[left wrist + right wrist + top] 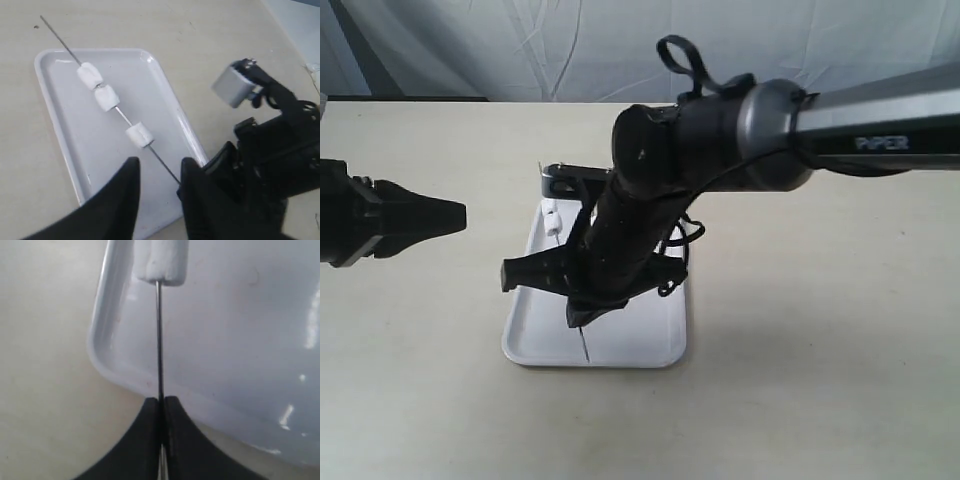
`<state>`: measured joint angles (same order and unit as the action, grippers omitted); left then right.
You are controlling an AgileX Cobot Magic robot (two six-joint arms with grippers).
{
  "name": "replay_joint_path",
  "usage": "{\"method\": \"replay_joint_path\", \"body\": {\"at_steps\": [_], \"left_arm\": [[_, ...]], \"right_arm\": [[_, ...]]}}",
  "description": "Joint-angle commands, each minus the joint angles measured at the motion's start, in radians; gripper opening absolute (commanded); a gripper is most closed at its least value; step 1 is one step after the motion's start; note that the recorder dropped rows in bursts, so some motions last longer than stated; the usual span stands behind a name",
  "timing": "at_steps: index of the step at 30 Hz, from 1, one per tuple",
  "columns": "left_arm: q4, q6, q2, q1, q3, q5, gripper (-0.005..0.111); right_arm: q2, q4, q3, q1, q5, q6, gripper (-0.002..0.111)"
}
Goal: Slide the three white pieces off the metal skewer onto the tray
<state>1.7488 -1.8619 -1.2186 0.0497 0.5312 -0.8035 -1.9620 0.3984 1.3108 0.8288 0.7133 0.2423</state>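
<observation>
With my right hand [161, 405] pinched shut on the metal skewer [159, 340] over the tray [655, 338], lower centre of the exterior view, I'd straddle it loosely with my open, empty left hand [160, 167] and push the three white pieces [107, 97] tipward.

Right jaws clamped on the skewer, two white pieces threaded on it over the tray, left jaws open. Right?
No: three white pieces are on the metal skewer, not two, as the left wrist view shows. The rest holds.
</observation>
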Motion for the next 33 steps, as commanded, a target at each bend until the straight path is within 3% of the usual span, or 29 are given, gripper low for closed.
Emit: {"method": "replay_joint_path", "body": {"at_steps": [1,5,11,15,19,24,33], "left_arm": [[-0.004,-0.121,-0.004,-0.003,-0.013,0.003,0.043],[-0.04,-0.175,-0.042,-0.003,-0.013,-0.052,0.05],[-0.217,-0.153,-0.187,-0.003,-0.013,-0.27,0.05],[-0.314,-0.118,-0.286,-0.021,-0.013,-0.406,0.05],[-0.445,-0.05,-0.357,-0.071,-0.013,-0.418,0.05],[-0.485,0.011,-0.421,-0.124,-0.006,-0.418,0.05],[-0.548,0.06,-0.455,-0.131,-0.001,-0.418,0.05]], "right_arm": [[0.142,-0.013,-0.123,-0.001,0.005,-0.063,-0.001],[0.286,-0.004,-0.268,-0.001,-0.029,-0.094,-0.001],[0.479,0.177,-0.445,-0.001,-0.072,-0.275,-0.001],[0.55,0.194,-0.498,-0.001,-0.095,-0.294,-0.001],[0.566,0.235,-0.511,-0.001,-0.083,-0.343,-0.001],[0.591,0.317,-0.511,-0.001,-0.098,-0.418,-0.001],[0.595,0.353,-0.528,-0.001,-0.082,-0.452,-0.001]]}}
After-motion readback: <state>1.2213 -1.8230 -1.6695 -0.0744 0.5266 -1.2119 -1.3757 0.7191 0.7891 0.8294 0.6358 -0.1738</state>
